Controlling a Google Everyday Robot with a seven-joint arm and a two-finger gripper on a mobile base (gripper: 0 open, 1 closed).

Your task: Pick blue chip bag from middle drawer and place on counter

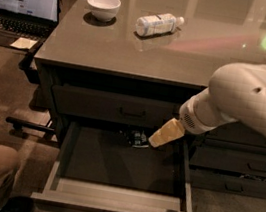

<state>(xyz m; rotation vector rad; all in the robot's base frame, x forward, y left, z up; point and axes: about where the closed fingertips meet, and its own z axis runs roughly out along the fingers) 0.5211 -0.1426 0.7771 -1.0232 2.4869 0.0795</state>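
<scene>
One camera looks steeply down from in front of the counter (197,58), facing its front edge, fairly near; the gripper (153,142) hangs at the back of the middle drawer (118,195).
</scene>
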